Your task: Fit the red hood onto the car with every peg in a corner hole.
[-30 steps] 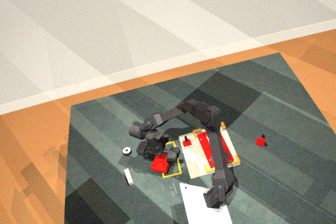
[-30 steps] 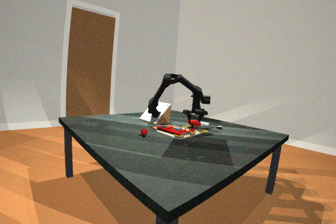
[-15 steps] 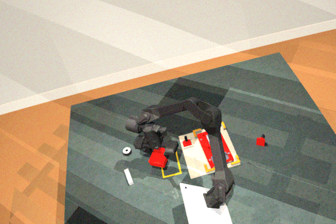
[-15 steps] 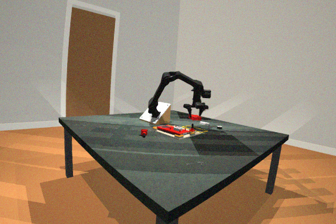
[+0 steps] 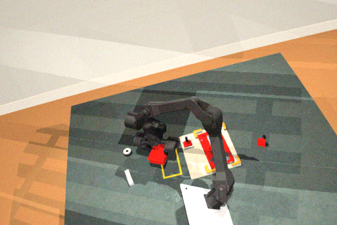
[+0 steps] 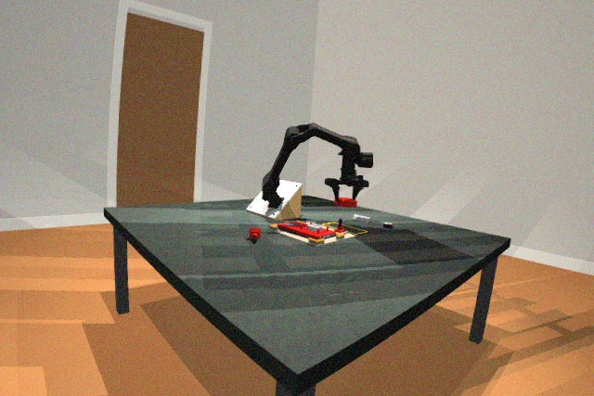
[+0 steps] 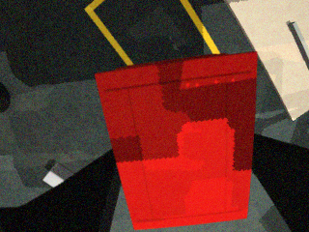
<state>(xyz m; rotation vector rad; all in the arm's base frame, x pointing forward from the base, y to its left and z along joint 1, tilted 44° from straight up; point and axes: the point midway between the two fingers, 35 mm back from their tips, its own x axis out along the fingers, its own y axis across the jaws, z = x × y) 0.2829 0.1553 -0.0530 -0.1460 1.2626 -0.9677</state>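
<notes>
The arm [image 6: 306,134] is reaching toward the table's [image 6: 297,281] far corner, its gripper [image 6: 346,191] gripping the red hood [image 6: 344,201] above the tabletop, beyond the car [image 6: 306,229].

Top looks down, exterior stands far off, wrist hovers close.

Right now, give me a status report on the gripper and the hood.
Gripper shut on the hood. Hood off the table, beside the jig, not yet over the chassis. Nothing seen between hood and chassis.
</notes>
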